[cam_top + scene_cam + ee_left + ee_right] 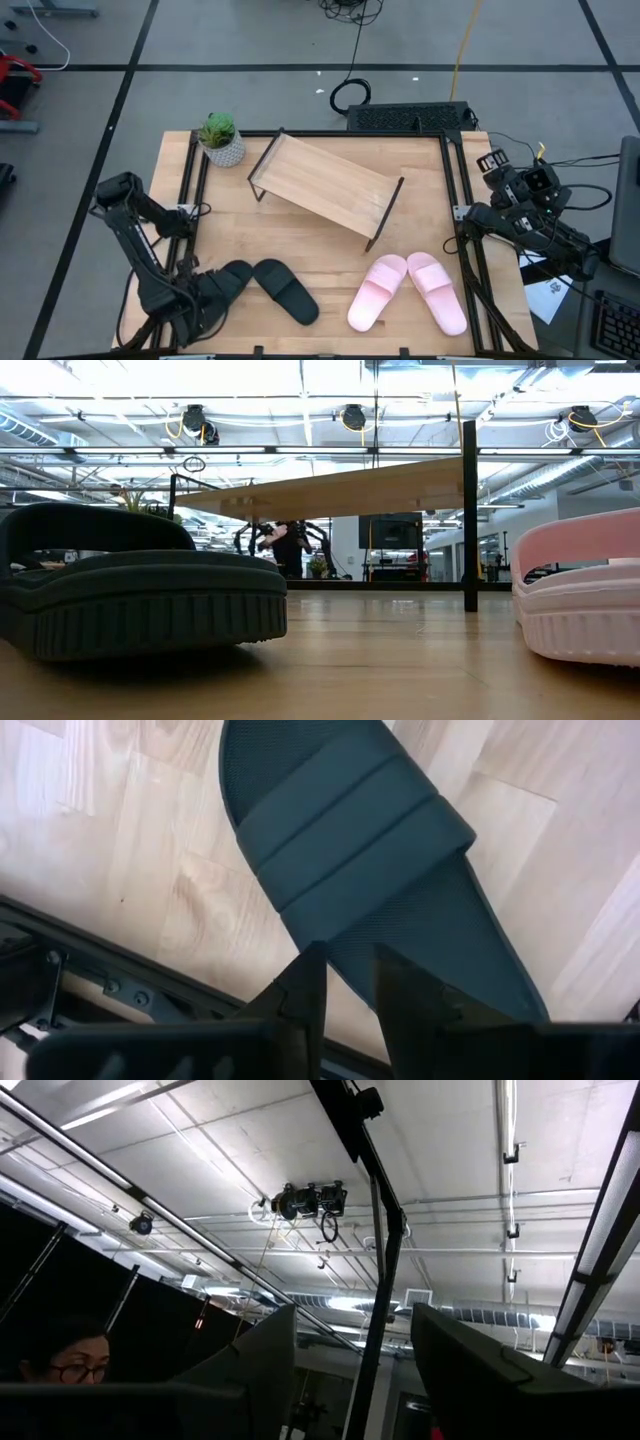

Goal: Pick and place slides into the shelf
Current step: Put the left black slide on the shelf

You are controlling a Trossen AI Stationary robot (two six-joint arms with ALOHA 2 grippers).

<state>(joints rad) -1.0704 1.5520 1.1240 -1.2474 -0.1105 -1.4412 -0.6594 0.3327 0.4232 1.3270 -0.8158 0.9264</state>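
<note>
I've got the left gripper (348, 982) low at the near left corner, fingers nearly closed, hovering over the heel edge of a black slide (370, 870); its mate (286, 290) lies just beside it. I want a firm bite before lifting, or the heel will peel out. The shelf (325, 184) sits angled mid-table, top bare, so I'll carry high over its frame. Pink pair (408, 289) waits near right. Right gripper (352, 1355) is parked off the table's right edge, fingers apart, aimed at the ceiling.
</note>
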